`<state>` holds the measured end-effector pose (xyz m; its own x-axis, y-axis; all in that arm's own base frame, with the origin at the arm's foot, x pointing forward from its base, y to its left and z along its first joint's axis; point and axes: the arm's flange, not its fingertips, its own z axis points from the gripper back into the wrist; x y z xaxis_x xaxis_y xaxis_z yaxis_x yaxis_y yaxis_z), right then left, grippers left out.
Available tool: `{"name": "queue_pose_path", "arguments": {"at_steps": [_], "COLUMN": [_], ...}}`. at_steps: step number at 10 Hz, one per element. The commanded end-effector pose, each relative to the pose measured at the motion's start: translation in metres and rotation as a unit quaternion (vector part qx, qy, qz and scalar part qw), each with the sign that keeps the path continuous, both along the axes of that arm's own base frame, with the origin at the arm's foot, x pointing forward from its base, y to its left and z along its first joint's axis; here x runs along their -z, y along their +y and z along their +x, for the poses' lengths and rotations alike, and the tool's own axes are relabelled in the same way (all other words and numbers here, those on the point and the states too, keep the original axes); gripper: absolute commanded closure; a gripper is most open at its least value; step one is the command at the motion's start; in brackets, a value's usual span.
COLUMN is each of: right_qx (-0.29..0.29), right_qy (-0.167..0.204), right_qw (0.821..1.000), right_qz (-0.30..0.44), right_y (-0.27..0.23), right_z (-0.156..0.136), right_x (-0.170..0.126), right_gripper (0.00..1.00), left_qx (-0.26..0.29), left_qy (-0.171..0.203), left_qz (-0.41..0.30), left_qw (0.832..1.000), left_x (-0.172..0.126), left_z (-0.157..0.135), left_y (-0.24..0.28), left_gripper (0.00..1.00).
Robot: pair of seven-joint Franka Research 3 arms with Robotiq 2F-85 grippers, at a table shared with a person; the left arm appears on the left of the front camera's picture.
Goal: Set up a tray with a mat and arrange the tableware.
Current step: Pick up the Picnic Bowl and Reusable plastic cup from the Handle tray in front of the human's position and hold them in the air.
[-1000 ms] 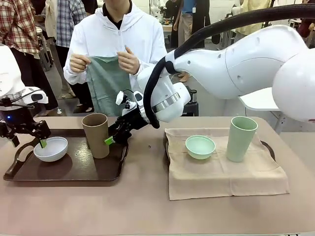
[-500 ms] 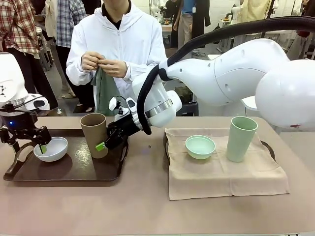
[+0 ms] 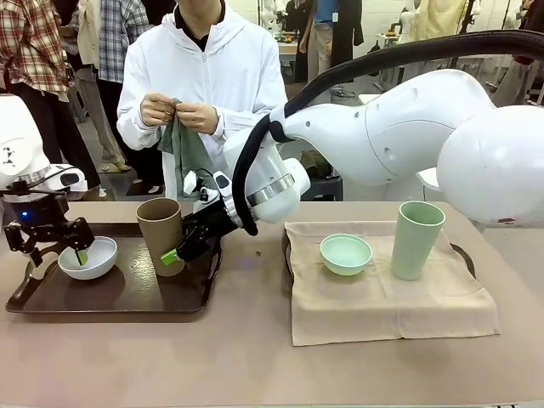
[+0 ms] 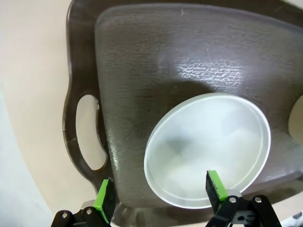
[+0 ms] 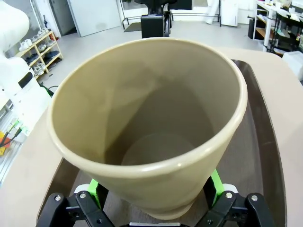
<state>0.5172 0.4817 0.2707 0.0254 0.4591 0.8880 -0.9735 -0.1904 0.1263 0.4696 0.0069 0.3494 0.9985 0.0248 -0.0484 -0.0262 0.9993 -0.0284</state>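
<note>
Beige tabletop [image 3: 255, 357], front view: the far-right tray [image 3: 463, 251] carries a pale beige cloth mat [image 3: 382, 297], with the small mint-green bowl [image 3: 346, 253] and the tall mint-green cup [image 3: 415, 240] standing on it. That set appears complete. The dark brown plastic tray [image 3: 127, 293] at the left has no mat. The small white bowl [image 3: 87, 257] and the tall tan-brown cup [image 3: 161, 234] stand directly on it. The person's hands [image 3: 178, 113] hold a folded green cloth [image 3: 183, 144] above the far edge. The left gripper [image 3: 55, 253] is at the white bowl and the right gripper [image 3: 174, 251] is at the cup's base.

Left wrist view: the left gripper [image 4: 161, 189] is spread, with one finger over the white bowl [image 4: 208, 149] and the other outside its rim. It grips nothing.

Right wrist view: the right gripper [image 5: 156, 208] is spread, flanking the base of the tan-brown cup [image 5: 151, 118].

Remaining work, by estimate: clear the left tray, lay the cloth, replace both pieces.
</note>
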Motion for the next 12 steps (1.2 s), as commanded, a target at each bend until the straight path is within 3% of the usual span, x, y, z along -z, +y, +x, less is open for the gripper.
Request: {"name": "queue_pose_path", "arguments": {"at_steps": [1,6,7,8,9,10,12], "right_qx": [-0.008,-0.009,-0.013,-0.016,-0.016,-0.016,-0.017], "right_qy": [-0.010,-0.015,-0.018,-0.020,-0.020,-0.021,-0.020], "right_qw": [1.000,1.000,1.000,1.000,1.000,1.000,1.000], "right_qz": [0.000,0.005,0.007,0.009,0.010,0.012,0.013], "right_y": [0.002,0.002,0.001,0.001,0.001,0.000,0.000], "right_z": [0.005,0.004,0.004,0.004,0.005,0.005,0.005], "right_x": [0.002,0.003,0.004,0.004,0.004,0.004,0.005], "right_gripper": [0.00,0.00,0.08,0.59,0.67,1.00,1.00], "left_qx": [0.002,0.052,0.045,0.046,0.044,0.041,0.038], "left_qy": [-0.017,-0.058,-0.060,-0.059,-0.056,-0.055,-0.055], "left_qz": [-0.011,-0.027,-0.030,-0.033,-0.034,-0.033,-0.033], "left_qw": [1.000,0.997,0.997,0.997,0.997,0.997,0.997], "left_x": [0.002,0.014,0.016,0.018,0.018,0.018,0.018], "left_z": [0.009,0.022,0.024,0.025,0.026,0.026,0.025], "left_y": [0.002,0.005,0.005,0.005,0.005,0.006,0.006], "left_gripper": [0.00,0.00,0.00,0.52,0.53,1.00,1.00]}}
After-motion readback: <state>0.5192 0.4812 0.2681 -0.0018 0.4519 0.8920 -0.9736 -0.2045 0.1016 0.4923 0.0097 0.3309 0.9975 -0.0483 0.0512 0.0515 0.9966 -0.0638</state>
